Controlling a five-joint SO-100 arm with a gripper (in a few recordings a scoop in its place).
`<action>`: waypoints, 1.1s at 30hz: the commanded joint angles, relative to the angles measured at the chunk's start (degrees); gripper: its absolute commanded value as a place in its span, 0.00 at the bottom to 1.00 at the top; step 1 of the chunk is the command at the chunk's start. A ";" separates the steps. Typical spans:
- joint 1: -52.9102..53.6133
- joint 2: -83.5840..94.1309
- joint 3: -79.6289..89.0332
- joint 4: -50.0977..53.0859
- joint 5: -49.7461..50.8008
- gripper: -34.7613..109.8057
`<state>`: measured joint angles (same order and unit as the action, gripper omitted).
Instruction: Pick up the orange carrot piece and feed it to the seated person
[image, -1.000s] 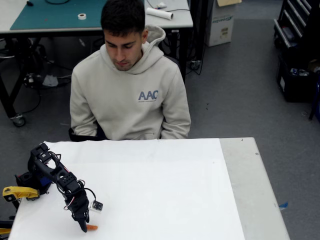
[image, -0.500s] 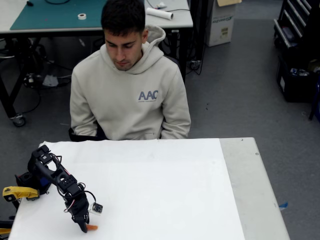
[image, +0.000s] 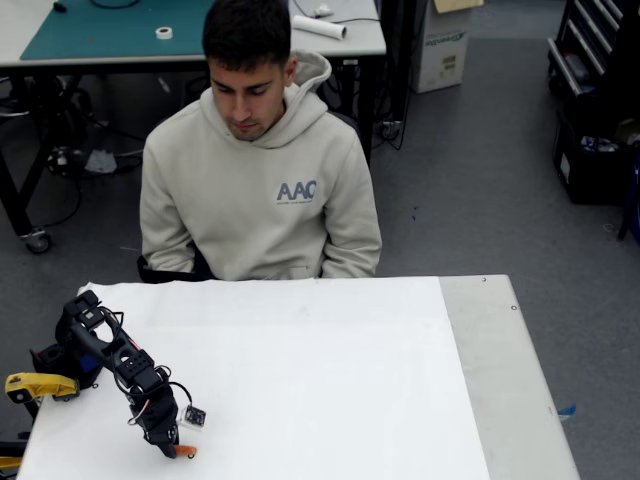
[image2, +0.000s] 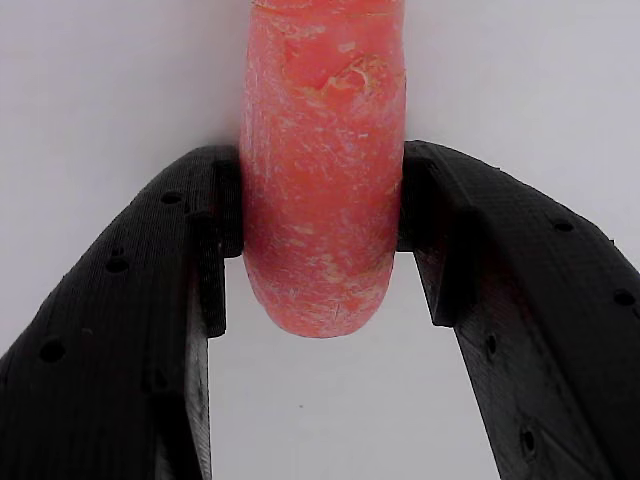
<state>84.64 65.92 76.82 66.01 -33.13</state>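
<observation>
The orange carrot piece (image2: 322, 190) sits squeezed between my two black fingers in the wrist view, both pads pressing its sides, white table behind it. From the fixed view my gripper (image: 176, 450) points down at the table's near left corner, and the carrot piece (image: 186, 451) pokes out at its tip, at or just above the white surface. The seated person (image: 255, 190), in a beige hoodie, sits behind the far edge of the table, looking down toward it.
The white table (image: 320, 380) stretches to the right, with a grey strip (image: 500, 380) along its right side. A yellow part (image: 35, 385) sits beside my arm's base at the left edge. Behind the person stands a workbench (image: 120, 30) with a green mat.
My gripper has settled slightly lower and closer onto the carrot piece. The person has not moved.
</observation>
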 joint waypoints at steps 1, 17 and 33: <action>-0.18 1.58 -2.37 -0.09 -0.26 0.22; -18.63 11.43 -1.49 2.29 23.64 0.22; -47.55 29.00 -13.54 19.69 37.35 0.22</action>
<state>39.38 84.20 71.89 84.29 3.25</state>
